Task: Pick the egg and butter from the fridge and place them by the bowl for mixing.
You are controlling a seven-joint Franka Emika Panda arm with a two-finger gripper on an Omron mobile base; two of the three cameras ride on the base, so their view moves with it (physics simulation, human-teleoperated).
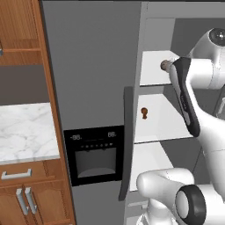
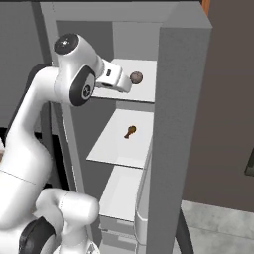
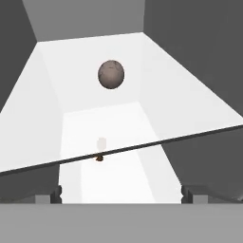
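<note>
Arm reached up and forward into the open fridge (image 2: 181, 124), hand level with the upper white shelf (image 3: 180, 102). Gripper (image 3: 121, 193) pointed along that shelf, its fingers (image 3: 56, 193) spread wide with nothing between them. Egg (image 3: 111, 74) sat on the shelf ahead, apart from the fingers. A small brown stalked item (image 2: 130, 131) lay one shelf below.

- White arm (image 2: 30, 149) of smooth, rounded segments beside the fridge (image 1: 94, 66).
- Dark grey joint rings and caps.
- Long black panel on the forearm.
</note>
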